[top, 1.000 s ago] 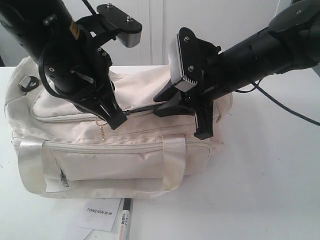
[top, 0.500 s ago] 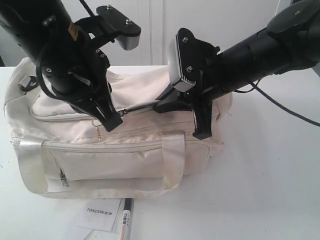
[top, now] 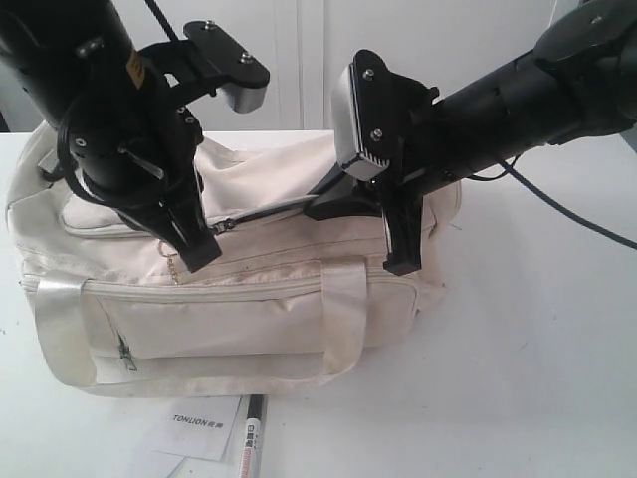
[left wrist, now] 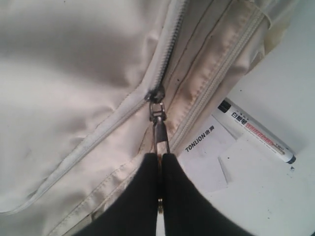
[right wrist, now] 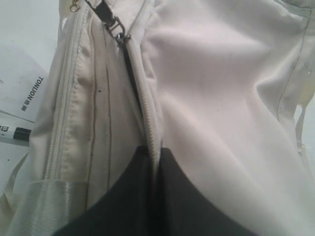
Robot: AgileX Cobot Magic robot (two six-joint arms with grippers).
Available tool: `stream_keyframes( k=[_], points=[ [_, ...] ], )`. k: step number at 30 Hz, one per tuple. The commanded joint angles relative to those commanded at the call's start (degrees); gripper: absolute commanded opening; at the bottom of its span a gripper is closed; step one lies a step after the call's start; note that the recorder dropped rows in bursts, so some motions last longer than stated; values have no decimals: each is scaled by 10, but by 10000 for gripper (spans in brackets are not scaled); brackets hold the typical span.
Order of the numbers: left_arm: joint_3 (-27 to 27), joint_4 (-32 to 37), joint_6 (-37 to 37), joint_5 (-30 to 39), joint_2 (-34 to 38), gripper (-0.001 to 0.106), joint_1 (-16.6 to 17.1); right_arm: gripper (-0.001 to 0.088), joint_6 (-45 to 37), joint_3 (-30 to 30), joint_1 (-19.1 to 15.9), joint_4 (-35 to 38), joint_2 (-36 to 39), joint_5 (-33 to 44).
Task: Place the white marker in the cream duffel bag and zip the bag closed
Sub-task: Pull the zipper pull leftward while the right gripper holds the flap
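Note:
The cream duffel bag (top: 249,329) lies on the white table. My left gripper (top: 204,249) (left wrist: 161,156) is shut on the metal zip pull (left wrist: 158,125) of the top zip. My right gripper (top: 317,209) (right wrist: 153,150) is shut on the zip edge of the bag's top (right wrist: 147,113), to the right of the slider (right wrist: 118,29). A dark slit runs along the zip between the two grippers. The white marker (top: 249,443) (left wrist: 256,132) (right wrist: 15,133) lies on the table in front of the bag, outside it.
A white "TONLION" paper card (top: 204,423) (left wrist: 206,142) lies on the table beside the marker, just in front of the bag. The bag's shiny strap handle (top: 343,319) hangs over its front pocket. Bare table (top: 537,349) stretches to the right of the bag.
My left gripper has moved left along the bag's top with the zip pull, and the dark slit between the grippers has grown longer. The right arm has barely moved.

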Motion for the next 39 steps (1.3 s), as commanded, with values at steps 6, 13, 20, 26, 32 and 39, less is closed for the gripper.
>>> stream_keyframes(
  k=[6,13,20,26,32,39],
  points=[
    [0,15,-2,14,0,0,0,0,23,0,0,-14,0,-4],
    [0,35,-3,24,0,0,0,0,26,0,0,-14,0,-9],
    [0,54,-3,24,0,0,0,0,40,0,0,-15,0,-29],
    [0,67,-3,24,0,0,0,0,40,0,0,-15,0,-29],
    [0,72,-3,24,0,0,0,0,40,0,0,-15,0,-29],
    [0,73,-3,24,0,0,0,0,40,0,0,-16,0,-29]
  ],
)
